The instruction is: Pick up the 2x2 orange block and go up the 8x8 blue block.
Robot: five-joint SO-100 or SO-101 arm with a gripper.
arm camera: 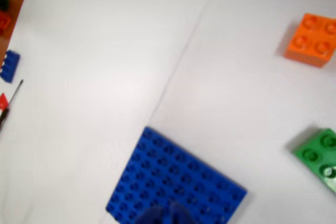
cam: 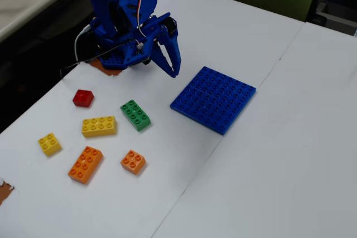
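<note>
The 2x2 orange block [cam: 133,161] lies on the white table at the front left, beside the longer orange brick [cam: 85,164]. In the wrist view it [arm camera: 311,39] shows at the top right. The 8x8 blue block [cam: 213,98] lies flat at mid-table, and its near part [arm camera: 176,182] fills the bottom of the wrist view. My gripper [cam: 174,71] hangs above the table just left of the baseplate, far from the orange block. Its fingers meet at the tips and hold nothing. In the wrist view only its blurred tip [arm camera: 167,217] shows.
A green brick [cam: 135,115], a long yellow brick [cam: 99,126], a small yellow brick [cam: 49,144] and a red brick [cam: 83,98] lie left of the baseplate. The wrist view shows the green brick [arm camera: 320,156] at right and a small blue brick [arm camera: 9,65] at left.
</note>
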